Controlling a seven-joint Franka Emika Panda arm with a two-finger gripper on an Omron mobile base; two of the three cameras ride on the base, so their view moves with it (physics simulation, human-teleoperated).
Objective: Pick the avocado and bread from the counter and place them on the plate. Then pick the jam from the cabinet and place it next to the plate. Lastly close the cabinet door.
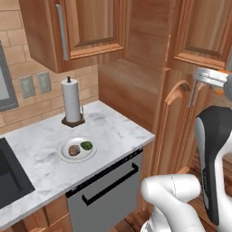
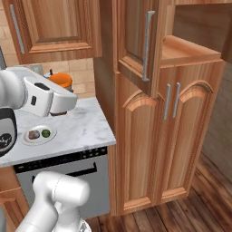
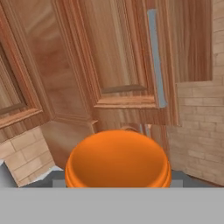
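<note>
In the left base view the white-grey marble desk [image 1: 113,131] carries a round shallow white plate [image 1: 64,156], and on it lie the small rough brown bread lump [image 1: 74,150] and the small dark green avocado [image 1: 86,145], side by side and just touching or nearly so. Behind the plate stands a white paper-towel roll on a dark base [image 1: 72,102]. The white arm rises at the lower right, its forearm upright, and the hand is cut off by the right edge, where a sliver of orange shows beside it (too little to name on its own).

In the right base view the arm comes up from the lower left and bends over the desk, the pale hand lying roughly level, well above the plate. The squat orange jam jar [image 2: 61,80] sticks out above and behind the hand; the jaws [image 2: 62,93] are hidden by the hand's own body, so their spread cannot be read here. The tall warm-brown wooden cabinet [image 2: 149,136] stands to the right, one upper door with a long silver bar handle [image 2: 146,45] swung open, the shelf behind it partly hidden.

In the hand view the jar's rounded orange top bulges up close to the lens, its lower part cut off; the jaws are clamped on it, fingertips hidden beneath.
</note>
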